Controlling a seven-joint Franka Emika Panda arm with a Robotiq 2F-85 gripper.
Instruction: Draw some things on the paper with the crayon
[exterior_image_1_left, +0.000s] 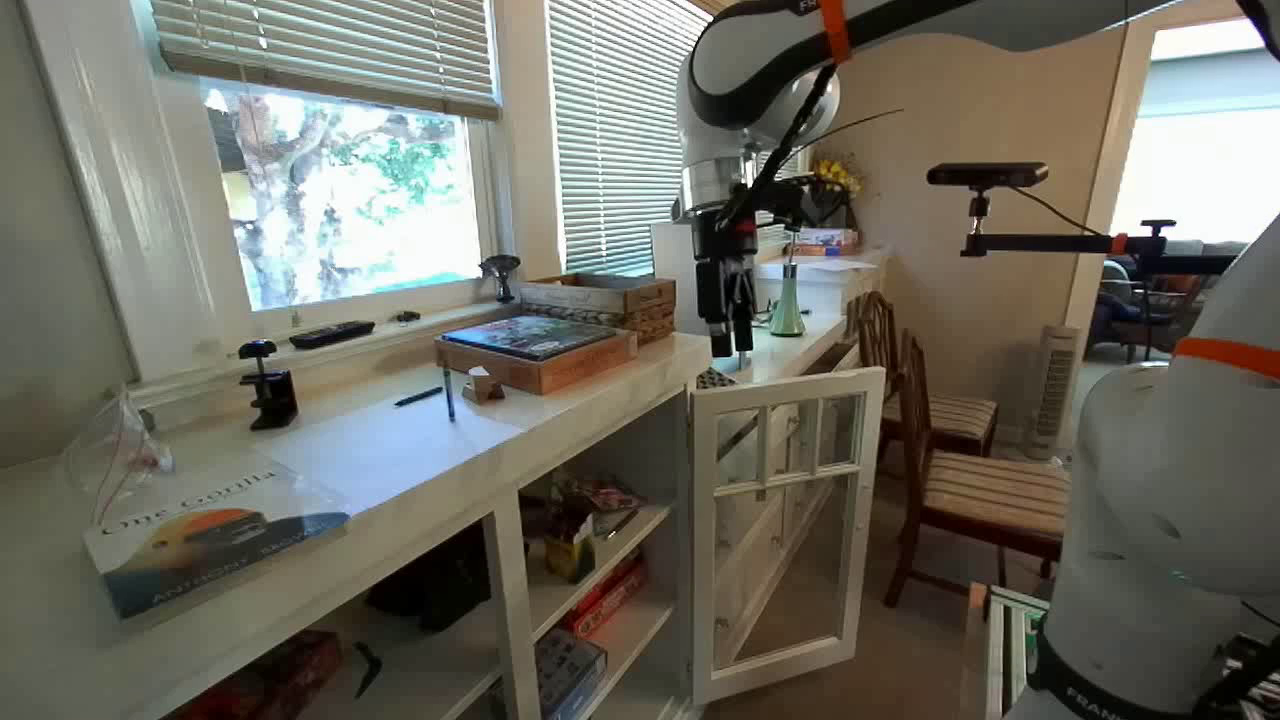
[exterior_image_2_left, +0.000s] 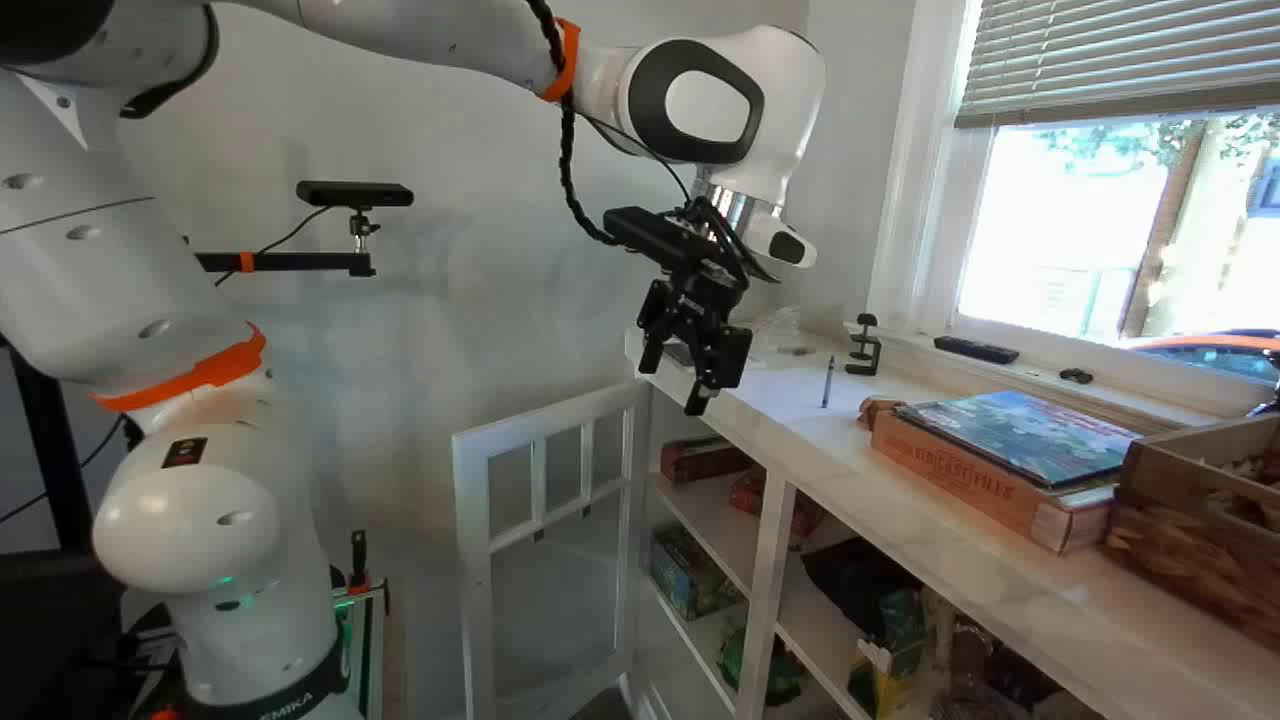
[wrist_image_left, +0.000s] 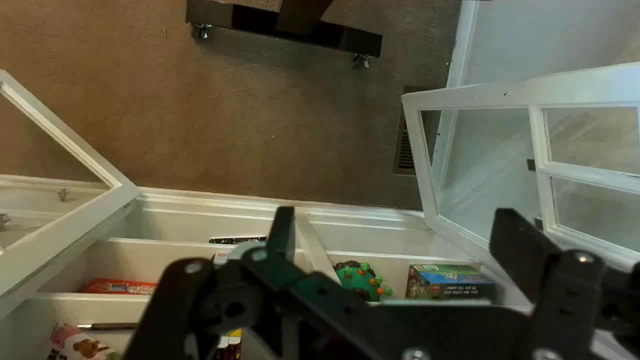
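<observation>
A thin dark stick, apparently the crayon, looks upright on the white counter in both exterior views (exterior_image_1_left: 449, 392) (exterior_image_2_left: 828, 382). A second thin dark stick (exterior_image_1_left: 418, 397) lies flat beside it in an exterior view; I cannot tell for certain which is the crayon. The white paper (exterior_image_1_left: 385, 450) lies under and around them, also seen in an exterior view (exterior_image_2_left: 775, 388). My gripper (exterior_image_1_left: 732, 345) (exterior_image_2_left: 675, 380) is open and empty, hanging apart from the sticks, in front of the counter edge. In the wrist view the open fingers (wrist_image_left: 397, 220) are above the cabinet shelves and floor; crayon and paper are out of view.
A black clamp (exterior_image_1_left: 270, 398), a book (exterior_image_1_left: 215, 545) and a plastic bag (exterior_image_1_left: 118, 450) lie around the paper. A brown box (exterior_image_1_left: 585, 365) and wooden crate (exterior_image_1_left: 655, 298) stand farther along the counter. Open glass cabinet doors (exterior_image_1_left: 703, 540) (exterior_image_2_left: 470, 560) jut out below the arm.
</observation>
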